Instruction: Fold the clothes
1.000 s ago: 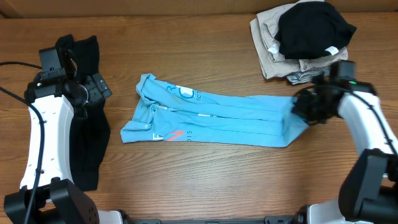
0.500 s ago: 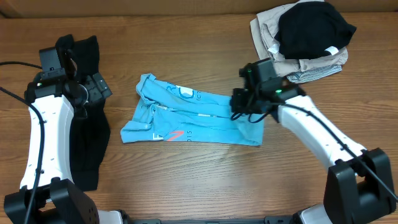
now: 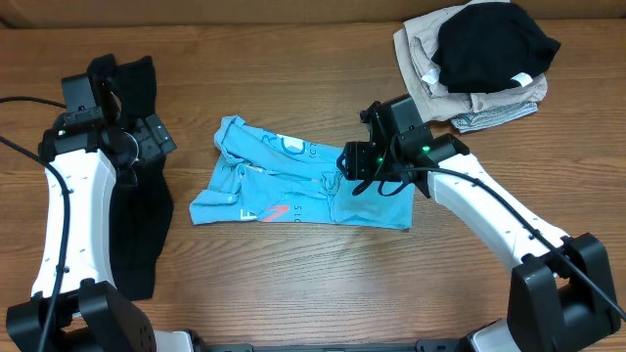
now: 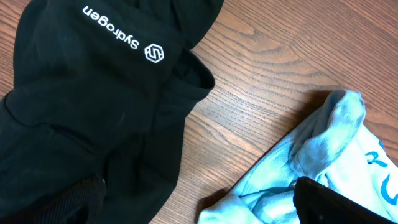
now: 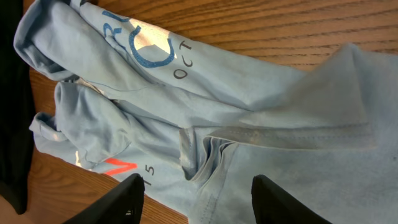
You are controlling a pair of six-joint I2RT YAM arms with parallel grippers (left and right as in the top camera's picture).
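The light blue T-shirt (image 3: 293, 181) lies at the table's middle, its right end doubled over onto itself with a hem seam (image 5: 292, 134) on top. My right gripper (image 3: 354, 174) hovers just over that doubled part. In the right wrist view its gripper (image 5: 199, 208) is open, with bunched cloth under the fingers (image 5: 127, 199). A long black garment (image 3: 137, 225) with a white logo (image 4: 118, 34) lies at the left. My left gripper (image 3: 152, 137) hangs open above it; in the left wrist view that gripper (image 4: 199, 208) has black cloth and a strip of bare wood below and the shirt's collar end (image 4: 329, 137) beside it.
A pile of beige and black clothes (image 3: 479, 59) sits at the back right corner. Bare wooden tabletop (image 3: 323, 284) runs along the front edge. A black cable (image 3: 20, 147) trails off the left side.
My right gripper carried the shirt's right end leftward over the shirt, shortening it by about a quarter, then opened and let the cloth go. The left arm has not moved.
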